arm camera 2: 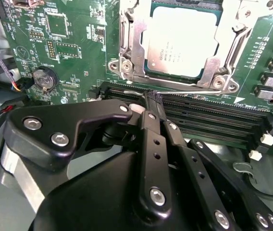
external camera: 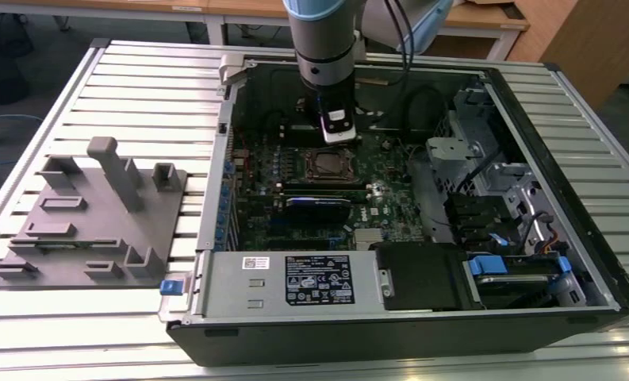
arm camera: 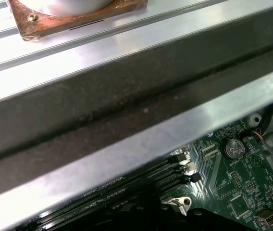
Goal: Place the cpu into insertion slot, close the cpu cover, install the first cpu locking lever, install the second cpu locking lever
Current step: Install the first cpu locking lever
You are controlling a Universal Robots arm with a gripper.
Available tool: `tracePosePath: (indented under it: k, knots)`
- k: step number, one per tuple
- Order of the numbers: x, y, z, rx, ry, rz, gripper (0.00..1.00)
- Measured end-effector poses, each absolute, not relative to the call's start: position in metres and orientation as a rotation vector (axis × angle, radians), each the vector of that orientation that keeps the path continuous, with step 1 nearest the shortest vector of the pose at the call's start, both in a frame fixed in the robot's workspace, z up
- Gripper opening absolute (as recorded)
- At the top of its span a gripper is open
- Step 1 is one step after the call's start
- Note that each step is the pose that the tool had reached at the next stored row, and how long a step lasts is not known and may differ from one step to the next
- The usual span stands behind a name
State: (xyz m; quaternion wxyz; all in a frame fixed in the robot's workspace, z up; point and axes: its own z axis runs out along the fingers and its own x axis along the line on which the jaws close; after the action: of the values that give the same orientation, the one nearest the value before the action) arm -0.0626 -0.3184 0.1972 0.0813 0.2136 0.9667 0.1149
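cpu (arm camera 2: 183, 42): seated in the insertion slot (arm camera 2: 132, 48), cpu cover (arm camera 2: 225, 57) down
tool (arm camera 2: 152, 98): fingers together, empty, just beside the slot's edge

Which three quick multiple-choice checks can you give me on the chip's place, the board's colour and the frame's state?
1. Where is the chip?
A. In the socket
B. On the grey rack outside the case
C. Held in the claw

2. What colour is the circuit board?
A. Blue
B. Green
C. Red

3. How does the metal frame stand?
A. Tilted up, open
B. Taken off and laid aside
C. Lying flat around the chip

Answers:
1 A: in the second wrist view, the chip sits in the socket, its silver top showing.
2 B: the circuit board is green.
3 C: the metal frame lies flat, and the chip shows through its window.
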Motion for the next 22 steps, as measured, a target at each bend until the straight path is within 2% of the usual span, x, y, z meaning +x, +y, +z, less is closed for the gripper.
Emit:
tracePosePath:
  k: [22]
  knots:
    - [-0.0660, -0.3194, 0.1947, 0.631, 2.868, 0.352, 0.11]
